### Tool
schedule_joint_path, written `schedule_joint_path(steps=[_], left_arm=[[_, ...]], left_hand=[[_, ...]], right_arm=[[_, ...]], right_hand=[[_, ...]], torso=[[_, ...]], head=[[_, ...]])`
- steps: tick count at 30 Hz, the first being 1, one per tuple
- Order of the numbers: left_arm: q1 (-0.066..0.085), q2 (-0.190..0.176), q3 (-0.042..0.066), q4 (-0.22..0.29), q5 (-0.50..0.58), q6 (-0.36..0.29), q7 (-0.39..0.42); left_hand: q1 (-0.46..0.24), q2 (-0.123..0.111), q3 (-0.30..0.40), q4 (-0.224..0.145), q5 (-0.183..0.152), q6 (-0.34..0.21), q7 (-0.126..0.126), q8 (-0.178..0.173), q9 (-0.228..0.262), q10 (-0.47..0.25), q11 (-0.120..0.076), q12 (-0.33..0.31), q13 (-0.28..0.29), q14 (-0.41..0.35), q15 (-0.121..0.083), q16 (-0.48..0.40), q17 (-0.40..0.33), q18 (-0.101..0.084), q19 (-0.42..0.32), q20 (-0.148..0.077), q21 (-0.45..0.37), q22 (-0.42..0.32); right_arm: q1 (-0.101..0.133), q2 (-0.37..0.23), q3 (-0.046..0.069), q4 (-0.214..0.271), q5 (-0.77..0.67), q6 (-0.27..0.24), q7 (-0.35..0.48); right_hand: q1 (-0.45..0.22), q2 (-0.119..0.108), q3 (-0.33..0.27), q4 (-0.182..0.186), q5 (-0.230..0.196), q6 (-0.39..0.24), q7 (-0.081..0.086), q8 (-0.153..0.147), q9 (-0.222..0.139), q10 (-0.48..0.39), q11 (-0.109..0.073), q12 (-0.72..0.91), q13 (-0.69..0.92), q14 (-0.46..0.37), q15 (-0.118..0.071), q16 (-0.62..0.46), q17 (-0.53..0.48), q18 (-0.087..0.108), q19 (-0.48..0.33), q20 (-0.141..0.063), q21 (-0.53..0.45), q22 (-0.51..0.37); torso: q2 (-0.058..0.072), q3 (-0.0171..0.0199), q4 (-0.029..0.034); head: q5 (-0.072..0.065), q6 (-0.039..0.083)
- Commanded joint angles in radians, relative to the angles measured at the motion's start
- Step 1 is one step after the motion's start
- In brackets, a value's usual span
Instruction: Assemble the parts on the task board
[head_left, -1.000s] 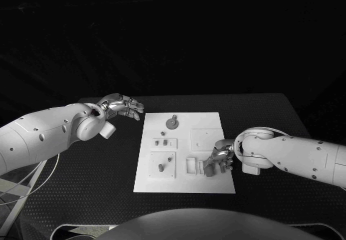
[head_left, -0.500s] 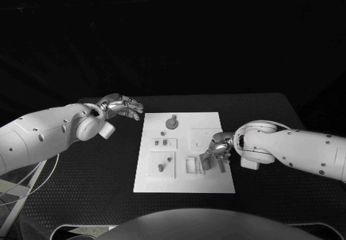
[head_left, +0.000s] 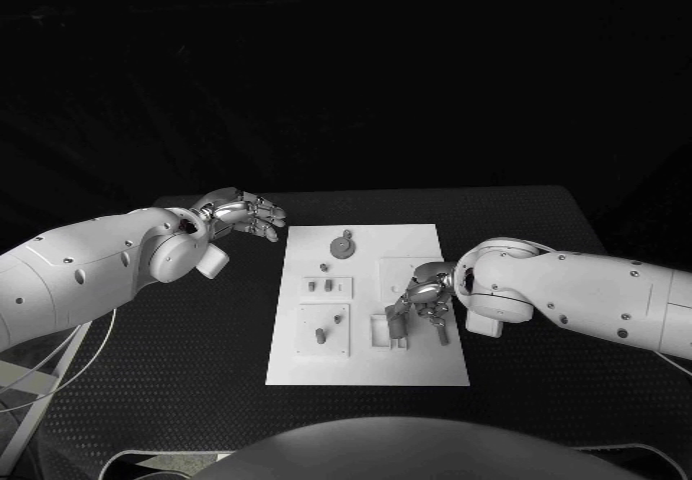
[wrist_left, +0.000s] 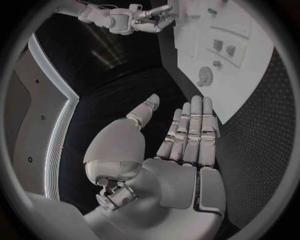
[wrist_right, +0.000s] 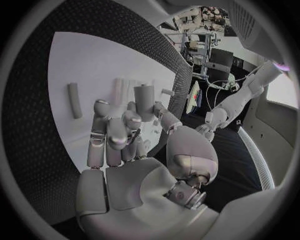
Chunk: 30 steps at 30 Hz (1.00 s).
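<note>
Since a second ago our right hand has carried its pinched part inward over the task board. We judge the part light, stiff and slippery, best pinched by its sides. Our left hand hovers spread, empty.

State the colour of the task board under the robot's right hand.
White. The task board shows best in the head view, plain against the black table, with the right hand over it.
</note>
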Motion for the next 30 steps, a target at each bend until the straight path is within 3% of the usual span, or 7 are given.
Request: schedule_joint_path(steps=[1, 9, 15, 30], left_arm=[[0.001, 0.003, 0.001, 0.001, 0.002, 0.017, 0.005], [0.001, 0.004, 0.001, 0.001, 0.002, 0.019, 0.005], [0.001, 0.004, 0.001, 0.001, 0.002, 0.019, 0.006], [0.001, 0.004, 0.001, 0.0, 0.002, 0.021, 0.005]], left_hand=[[-0.01, -0.001, 0.0, 0.006, -0.005, -0.007, 0.039, 0.006, -0.001, -0.006, -0.002, 0.003, -0.001, 0.007, 0.002, -0.005, 0.001, 0.014, 0.002, -0.001, 0.002, -0.002], [-0.013, 0.0, 0.001, 0.009, -0.006, -0.008, 0.039, 0.006, -0.001, -0.007, -0.002, 0.003, -0.001, 0.007, 0.002, -0.006, 0.002, 0.014, 0.001, -0.001, 0.002, -0.002], [-0.013, 0.0, 0.001, 0.009, -0.006, -0.008, 0.039, 0.006, -0.001, -0.007, -0.002, 0.003, -0.001, 0.007, 0.002, -0.006, 0.003, 0.014, 0.001, -0.001, 0.002, -0.002], [-0.014, 0.0, 0.002, 0.009, -0.005, -0.008, 0.039, 0.007, -0.001, -0.007, -0.002, 0.003, -0.002, 0.007, 0.002, -0.007, 0.004, 0.014, 0.001, -0.001, 0.002, -0.003]], right_arm=[[-0.005, 0.018, 0.0, -0.013, 0.048, 0.017, -0.017], [-0.019, 0.045, -0.001, -0.041, 0.038, 0.021, -0.026], [-0.024, 0.051, -0.001, -0.053, 0.018, 0.03, -0.03], [-0.036, 0.063, -0.001, -0.057, 0.011, 0.019, -0.027]], right_hand=[[-0.003, 0.008, 0.005, 0.0, 0.007, 0.02, 0.013, -0.003, 0.0, 0.002, -0.001, -0.007, -0.001, 0.003, -0.005, 0.002, -0.001, 0.014, 0.006, 0.001, 0.002, 0.02], [-0.008, 0.011, 0.003, 0.003, 0.007, 0.02, 0.013, -0.005, 0.0, 0.002, 0.0, -0.008, -0.002, 0.002, -0.005, 0.001, -0.003, 0.014, 0.005, 0.002, 0.001, 0.019], [-0.016, 0.005, 0.0, 0.005, 0.007, 0.015, 0.015, -0.01, -0.002, -0.002, 0.001, -0.011, -0.003, -0.006, -0.004, -0.005, -0.016, 0.014, 0.003, 0.003, -0.001, 0.019], [-0.026, 0.002, 0.001, 0.006, 0.007, 0.012, 0.017, -0.016, -0.003, -0.006, 0.004, -0.014, -0.004, -0.014, -0.002, -0.008, -0.025, 0.014, 0.0, 0.005, -0.004, 0.019]], torso=[[0.001, 0.0005, 0.001], [0.0, -0.0003, 0.0028], [0.0, -0.0007, 0.0008], [0.001, 0.0017, -0.0007]], head=[[0.0, 0.0], [0.006, 0.0], [0.011, 0.0], [0.014, 0.0]])
